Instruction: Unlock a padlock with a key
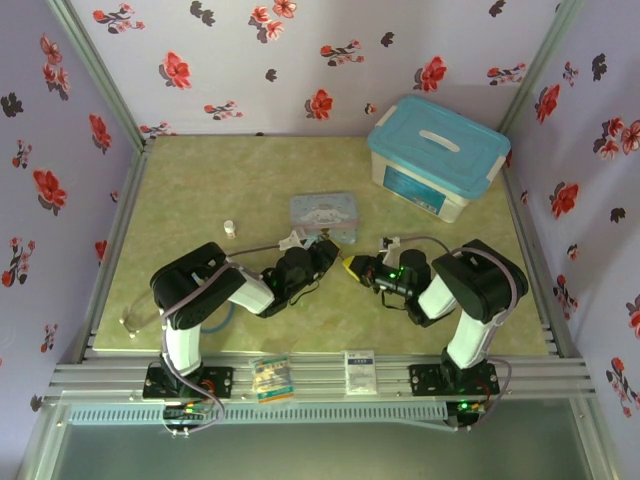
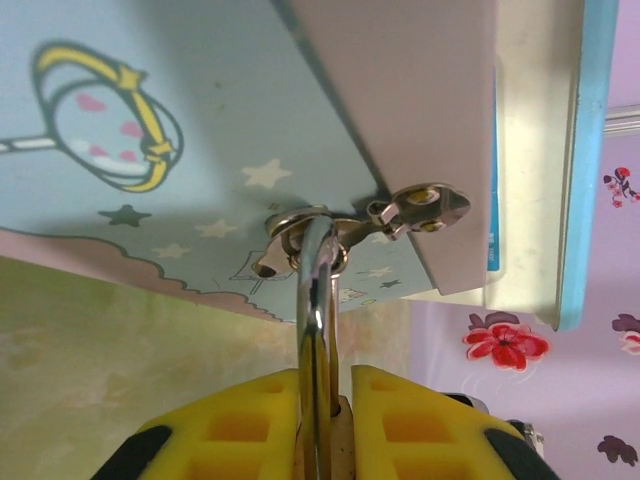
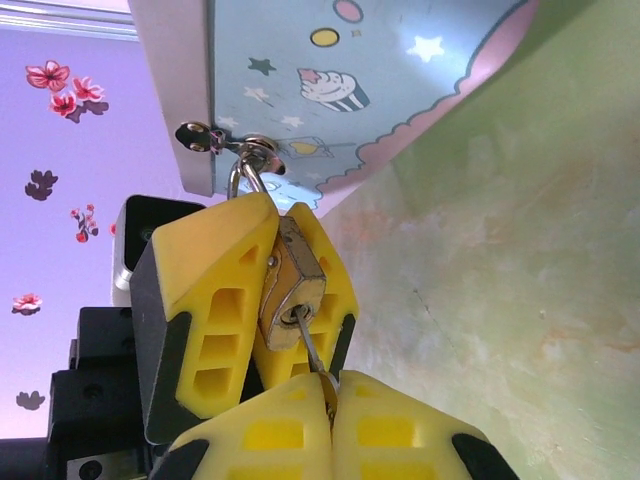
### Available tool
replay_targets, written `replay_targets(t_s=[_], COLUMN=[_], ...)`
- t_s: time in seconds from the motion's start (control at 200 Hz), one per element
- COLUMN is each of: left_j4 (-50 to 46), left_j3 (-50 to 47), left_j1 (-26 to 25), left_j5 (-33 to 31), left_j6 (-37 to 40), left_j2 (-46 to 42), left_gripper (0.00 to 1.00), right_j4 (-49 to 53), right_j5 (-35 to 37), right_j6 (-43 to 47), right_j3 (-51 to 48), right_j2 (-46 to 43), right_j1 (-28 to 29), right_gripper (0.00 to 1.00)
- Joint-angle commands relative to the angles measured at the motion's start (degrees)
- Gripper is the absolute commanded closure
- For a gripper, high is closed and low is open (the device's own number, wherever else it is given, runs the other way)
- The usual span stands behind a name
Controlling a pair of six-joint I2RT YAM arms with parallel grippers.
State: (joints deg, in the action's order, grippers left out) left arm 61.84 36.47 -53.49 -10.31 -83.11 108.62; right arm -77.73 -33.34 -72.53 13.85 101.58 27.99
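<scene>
Brass padlock [image 3: 290,290] sits clamped in your left gripper [image 2: 325,390]; your right gripper [image 3: 328,400] pinches the key [image 3: 312,348], tip inside the padlock.

You see little of the key [image 3: 312,345]: its head is buried between the right gripper's fingers [image 3: 400,400], and its tip is inside the padlock [image 3: 290,290]. From the left wrist, the padlock's body is hidden between the left gripper's fingers [image 2: 390,390], below the shackle [image 2: 317,300]. From above, both are too small to tell. Beyond the fingers, the tin [image 2: 150,100] is cut off by the picture's edges.
</scene>
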Motion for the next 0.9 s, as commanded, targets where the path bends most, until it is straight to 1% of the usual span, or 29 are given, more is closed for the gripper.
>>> replay_targets(t_s=[0.0, 0.11, 0.355, 0.63, 0.79, 0.895], left_j4=[5.61, 5.48, 4.03, 3.74, 1.72, 3.25], left_j3=[-0.45, 0.17, 2.32, 3.96, 4.07, 4.23], left_j1=[-1.56, -2.28, -3.79, -4.54, -6.22, -6.61], left_j5=[0.93, 1.01, 1.07, 1.78, 1.03, 0.99], left_j6=[-0.66, -0.37, -0.54, -1.33, -1.53, -2.54], left_j2=[-0.51, -0.42, 0.87, 2.47, 2.79, 4.34], left_gripper=[1.0, 1.0, 1.0, 1.0, 1.0, 1.0], right_j4=[-1.71, -1.72, -1.68, -1.72, -1.65, -1.63], right_j5=[0.73, 0.65, 1.05, 1.88, 1.09, 0.77], right_j6=[-1.04, -1.43, -1.29, 0.09, 3.7, 4.38], right_j3=[0.9, 1.33, 3.19, 4.24, 5.14, 5.29], right_j2=[-0.06, 0.88, -3.33, -2.18, -6.46, -7.13], right_j1=[-0.96, -0.83, 0.05, 2.2, 2.51, 2.68], right_gripper=[1.0, 1.0, 1.0, 1.0, 1.0, 1.0])
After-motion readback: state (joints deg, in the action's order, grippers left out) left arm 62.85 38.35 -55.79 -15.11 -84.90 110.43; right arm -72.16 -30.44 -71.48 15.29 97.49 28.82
